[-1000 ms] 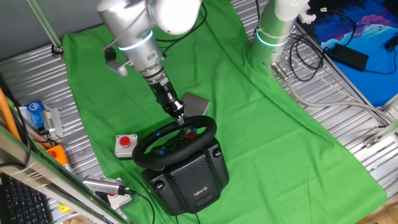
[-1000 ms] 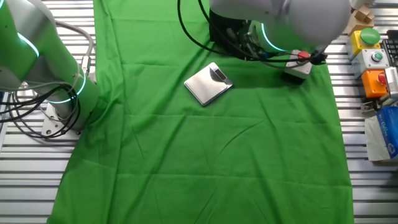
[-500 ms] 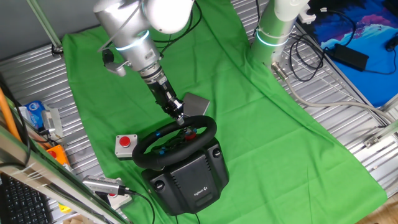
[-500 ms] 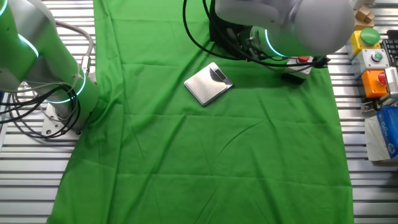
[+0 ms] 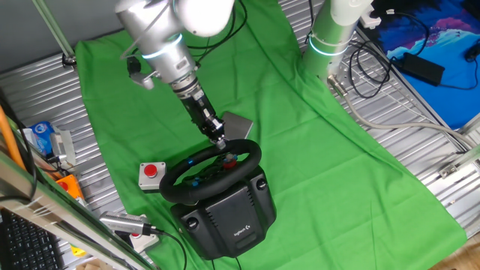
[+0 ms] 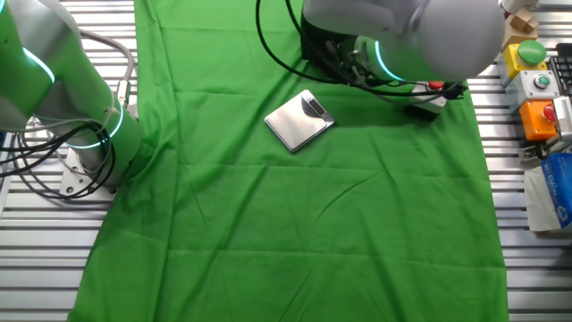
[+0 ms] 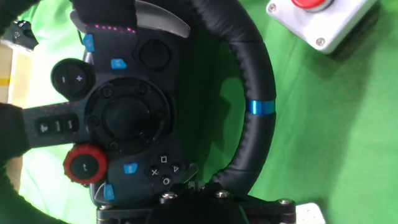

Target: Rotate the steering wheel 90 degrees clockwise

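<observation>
The steering wheel [image 5: 212, 171], black and round with red and blue hub buttons, sits on a bulky black base [image 5: 229, 214] with a white logo at the near end of the green cloth. My gripper [image 5: 220, 142] reaches down from the upper left and sits on the wheel's far rim. In the hand view the wheel [image 7: 249, 74] fills the frame, its blue rim stripe [image 7: 259, 107] to the right, and the rim runs in under my gripper [image 7: 193, 186] at the bottom edge, which looks shut on it. In the other fixed view my arm hides the wheel.
A small grey box with a red button [image 5: 151, 174] stands just left of the wheel, also in the hand view [image 7: 320, 22]. A flat metal plate [image 6: 299, 119] lies on the cloth behind the wheel. A second arm's base [image 5: 330, 41] stands at the back right.
My arm's upper part swayed slightly left and back again. The gripper stays on the rim and the wheel shows no visible turn.
</observation>
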`<state>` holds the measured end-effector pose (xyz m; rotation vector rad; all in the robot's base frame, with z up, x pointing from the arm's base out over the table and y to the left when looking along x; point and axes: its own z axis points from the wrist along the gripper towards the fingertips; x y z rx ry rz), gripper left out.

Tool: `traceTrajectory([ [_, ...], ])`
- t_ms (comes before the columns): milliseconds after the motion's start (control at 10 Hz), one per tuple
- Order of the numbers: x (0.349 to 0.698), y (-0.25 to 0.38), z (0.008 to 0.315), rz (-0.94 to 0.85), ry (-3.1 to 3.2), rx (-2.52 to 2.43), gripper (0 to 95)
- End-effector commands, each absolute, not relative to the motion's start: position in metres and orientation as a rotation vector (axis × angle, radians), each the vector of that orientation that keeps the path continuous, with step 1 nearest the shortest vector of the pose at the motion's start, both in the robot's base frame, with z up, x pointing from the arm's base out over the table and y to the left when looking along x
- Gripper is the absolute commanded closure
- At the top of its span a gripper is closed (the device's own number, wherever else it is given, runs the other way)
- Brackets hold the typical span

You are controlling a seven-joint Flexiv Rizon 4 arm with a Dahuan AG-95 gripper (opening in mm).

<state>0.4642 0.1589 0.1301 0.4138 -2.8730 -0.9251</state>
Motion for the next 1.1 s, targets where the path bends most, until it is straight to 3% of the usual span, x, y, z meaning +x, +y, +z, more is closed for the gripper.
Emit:
traceTrajectory([
  [100, 0.457, 0.161, 0.127, -0.948, -2.873, 0.411, 95.0],
  [1100, 0.446, 0.193, 0.127, -1.055, -2.855, 0.257, 95.0],
])
